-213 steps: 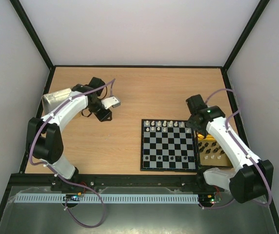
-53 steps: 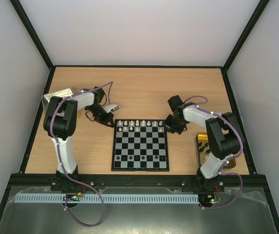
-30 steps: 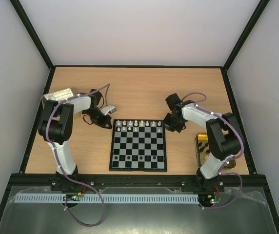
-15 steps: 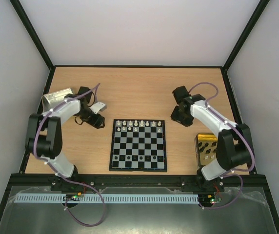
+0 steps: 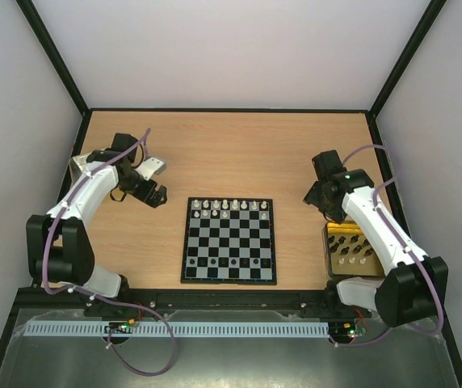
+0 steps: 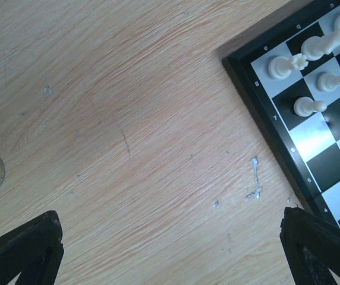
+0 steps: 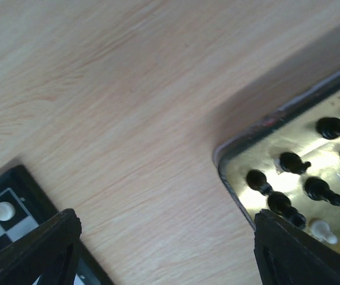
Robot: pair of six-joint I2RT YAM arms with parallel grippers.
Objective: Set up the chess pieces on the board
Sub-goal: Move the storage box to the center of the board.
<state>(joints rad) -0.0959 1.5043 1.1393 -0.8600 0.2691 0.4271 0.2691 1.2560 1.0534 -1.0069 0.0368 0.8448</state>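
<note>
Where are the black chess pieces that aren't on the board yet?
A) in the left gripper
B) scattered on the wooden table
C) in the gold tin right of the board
C: the black pieces lie inside the gold tin, just right of the board.

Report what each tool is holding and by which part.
Nothing is held. The left tool stands open over the table beside the board; the right tool stands open between board and tin.

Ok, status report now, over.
Both open, empty: left gripper, right gripper. Partly set board, white pieces on far rows. Black pieces wait in gold tin. Nothing blocking.
</note>
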